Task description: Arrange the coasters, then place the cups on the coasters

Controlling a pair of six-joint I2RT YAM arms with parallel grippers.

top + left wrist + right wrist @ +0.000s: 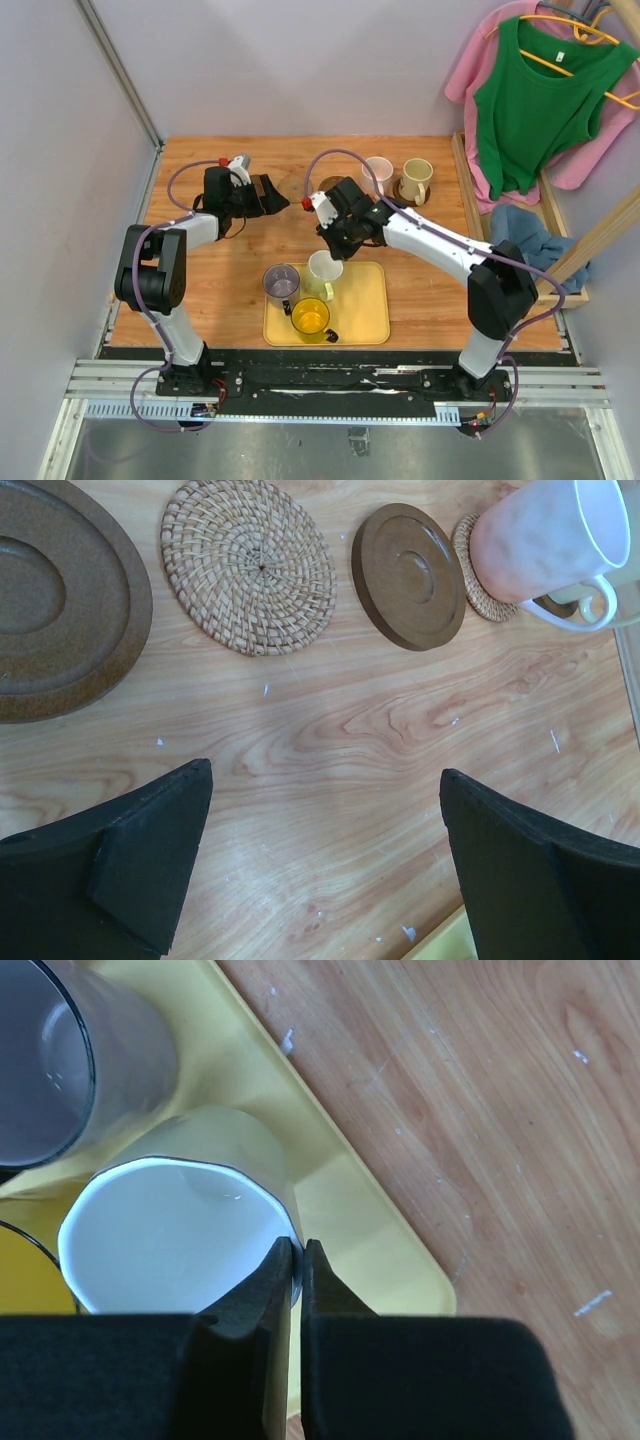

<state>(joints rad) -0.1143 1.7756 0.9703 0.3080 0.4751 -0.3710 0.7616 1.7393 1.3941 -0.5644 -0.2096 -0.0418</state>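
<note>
on the yellow tray [360, 1210], the white-and-green cup [170, 1245] stands with its rim wall pinched tight in the right tool [297, 1260], one finger inside and one outside; only the right wrist view shows this. the left tool [325, 780] hangs wide open over bare counter [330, 720], near a woven coaster [248, 566] and a dark brown coaster [408, 575], both partly hidden by the arms from above.
</note>
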